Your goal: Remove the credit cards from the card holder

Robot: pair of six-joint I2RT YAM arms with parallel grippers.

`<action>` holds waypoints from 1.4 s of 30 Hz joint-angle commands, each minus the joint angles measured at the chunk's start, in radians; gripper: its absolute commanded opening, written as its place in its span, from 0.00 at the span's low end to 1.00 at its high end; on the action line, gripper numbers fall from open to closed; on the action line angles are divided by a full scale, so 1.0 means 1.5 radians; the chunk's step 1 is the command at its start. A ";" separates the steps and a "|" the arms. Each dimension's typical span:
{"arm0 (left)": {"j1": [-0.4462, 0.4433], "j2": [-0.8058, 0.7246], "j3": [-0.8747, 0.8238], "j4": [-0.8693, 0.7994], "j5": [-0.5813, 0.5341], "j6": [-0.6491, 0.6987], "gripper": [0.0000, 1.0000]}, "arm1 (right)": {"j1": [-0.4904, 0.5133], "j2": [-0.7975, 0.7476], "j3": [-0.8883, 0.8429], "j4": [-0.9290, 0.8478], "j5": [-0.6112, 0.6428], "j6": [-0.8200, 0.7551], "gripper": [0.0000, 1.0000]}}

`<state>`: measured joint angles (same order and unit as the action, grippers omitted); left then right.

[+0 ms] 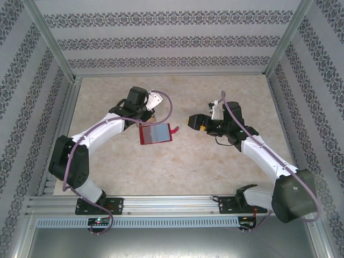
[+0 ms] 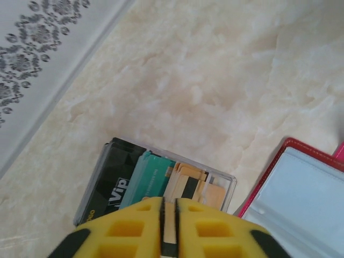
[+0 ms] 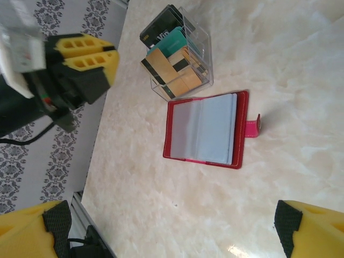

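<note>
Okay, we're dropping cards (image 2: 153, 174) into the clear box (image 3: 201, 59): left hand (image 2: 169, 207) nearly closed, maybe pinching one; right hand (image 3: 172, 226) gaping. Next we're probably checking the card holder (image 3: 207, 129) for leftovers.

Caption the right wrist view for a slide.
Open red card holder lies flat beside a clear box of cards, right gripper wide open in the foreground.

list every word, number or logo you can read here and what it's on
"Vip": white letters on the black card, which stands in the clear box.
Small yellowish print near that card's lower corner: too blurred to read.
White print on the teal card: too small to read.
Card holder: no text visible.
</note>
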<state>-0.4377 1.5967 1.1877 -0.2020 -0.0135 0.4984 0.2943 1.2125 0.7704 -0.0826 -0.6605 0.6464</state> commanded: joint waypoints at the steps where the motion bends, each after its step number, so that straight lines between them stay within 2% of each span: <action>1: -0.001 -0.048 -0.008 -0.007 -0.021 -0.054 0.20 | -0.001 -0.027 -0.011 0.004 0.018 -0.011 0.98; 3: 0.005 -0.070 -0.019 0.017 -0.041 -0.092 0.29 | -0.001 -0.033 -0.015 0.006 0.033 -0.002 0.98; 6: 0.041 -0.116 -0.051 0.074 -0.040 -0.198 0.49 | -0.002 -0.032 -0.015 0.008 0.049 0.014 0.98; 9: 0.078 -0.154 -0.083 0.120 -0.037 -0.313 0.94 | -0.002 -0.032 -0.012 0.022 0.039 0.013 0.98; 10: 0.090 -0.163 -0.089 0.126 -0.026 -0.340 0.99 | -0.002 -0.033 -0.012 0.025 0.041 0.016 0.98; 11: 0.102 -0.168 -0.092 0.126 -0.003 -0.362 0.99 | -0.001 -0.034 -0.011 0.024 0.045 0.015 0.98; 13: 0.118 -0.168 -0.086 0.105 -0.005 -0.422 0.99 | 0.001 -0.032 -0.003 0.014 0.055 0.010 0.98; 16: 0.139 -0.144 -0.055 0.034 0.029 -0.470 0.99 | 0.007 -0.022 0.009 0.006 0.063 0.003 0.98; 18: 0.149 -0.122 -0.036 -0.017 0.044 -0.513 0.95 | 0.016 -0.013 0.021 -0.004 0.076 -0.006 0.98; 20: 0.166 -0.099 -0.032 -0.041 0.098 -0.552 0.88 | 0.028 -0.003 0.033 -0.011 0.084 -0.013 0.98; 23: 0.170 -0.064 -0.028 -0.062 0.128 -0.602 0.87 | 0.043 0.009 0.046 -0.013 0.095 -0.017 0.98; 25: 0.169 -0.038 -0.025 -0.065 0.149 -0.617 0.82 | 0.051 0.015 0.050 -0.012 0.102 -0.019 0.98; 31: 0.171 0.014 -0.035 -0.041 0.184 -0.660 0.82 | 0.061 0.031 0.055 -0.011 0.110 -0.020 0.98; 42: 0.169 0.075 -0.014 -0.029 0.204 -0.674 0.77 | 0.070 0.048 0.059 -0.006 0.114 -0.018 0.98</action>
<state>-0.1883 1.6913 1.1393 -0.2543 0.2768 -0.4885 0.3889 1.2793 0.8246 -0.0944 -0.5041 0.6388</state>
